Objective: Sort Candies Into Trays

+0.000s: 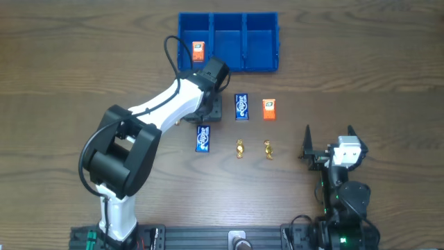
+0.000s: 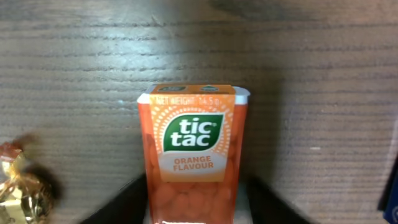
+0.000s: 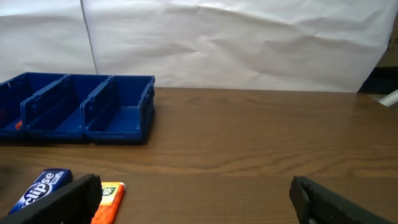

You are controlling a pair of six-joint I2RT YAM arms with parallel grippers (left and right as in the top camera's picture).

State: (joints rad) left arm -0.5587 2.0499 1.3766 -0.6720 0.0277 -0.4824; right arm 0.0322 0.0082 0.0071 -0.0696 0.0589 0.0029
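- Candies lie spread across the wooden surface (image 1: 388,83), with one already in the blue tray (image 1: 229,69), which sits at the far side and has three compartments.
- Left compartment of the tray: one boxed orange candy (image 1: 198,50). The middle and right compartments show bare blue floor.
- The left arm (image 1: 159,104) reaches up the surface to a spot just in front of the tray's left end.
- The left gripper (image 2: 196,182) is closing on an orange box (image 2: 193,143). One finger is closing in on each long side, and the box lies flat against the surface, label up.
- A gold-wrapped sweet (image 2: 18,190) sits near that orange box without touching it.
- The near blue pack (image 1: 203,139) lies just on the base side of the left gripper.
- The far blue pack (image 1: 241,106) lies to the right of that gripper, in front of the tray's middle compartment.
- Two gold candies sit side by side but apart: the left gold candy (image 1: 240,148) and the right gold candy (image 1: 268,148).
- A loose orange box (image 1: 269,109) lies beside the far blue pack, just beyond the right gold candy.
- The right gripper (image 1: 327,142) stands to the right of all the candies, apart from them. Its fingers are spread wide with nothing between them.
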